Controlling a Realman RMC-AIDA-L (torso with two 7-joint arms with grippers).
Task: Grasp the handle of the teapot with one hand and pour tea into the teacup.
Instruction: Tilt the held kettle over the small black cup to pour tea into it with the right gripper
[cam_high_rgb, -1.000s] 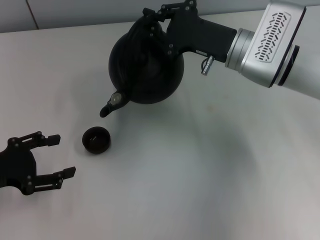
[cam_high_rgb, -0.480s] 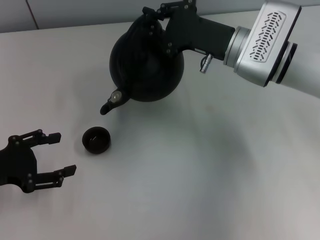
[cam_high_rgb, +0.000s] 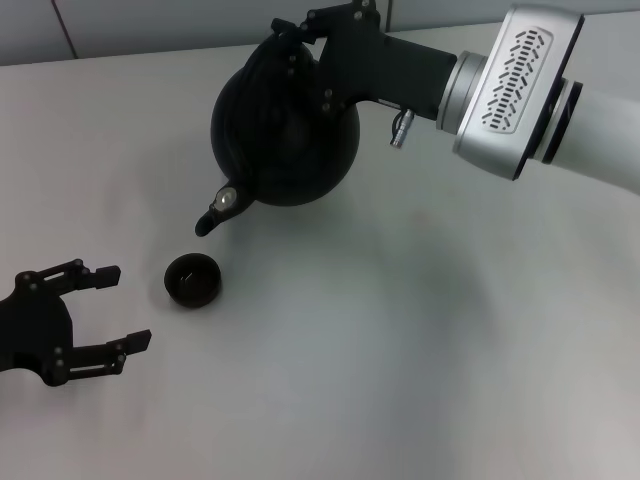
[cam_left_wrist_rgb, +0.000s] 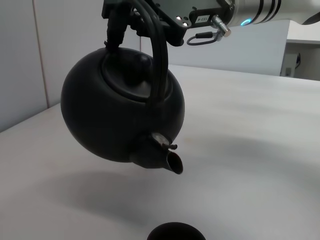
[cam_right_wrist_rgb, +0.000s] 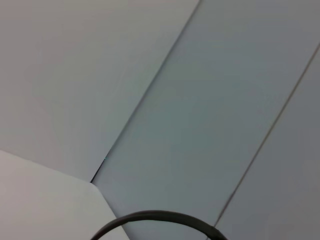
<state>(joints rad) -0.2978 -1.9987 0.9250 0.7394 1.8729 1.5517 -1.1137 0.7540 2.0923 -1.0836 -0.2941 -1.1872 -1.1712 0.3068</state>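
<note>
Counter: pale grey counter (cam_high_rgb: 400, 350), grey panelled wall (cam_right_wrist_rgb: 240, 100) behind.
Right hand: right hand (cam_high_rgb: 300, 40) clamped on the handle (cam_left_wrist_rgb: 159, 60), teapot (cam_high_rgb: 283, 130) lifted, spout tipped down.
Teacup: teacup (cam_high_rgb: 192, 280) on the counter, below the spout.
Left hand: left hand (cam_high_rgb: 105, 310) fingers apart, empty, near the teacup.
</note>
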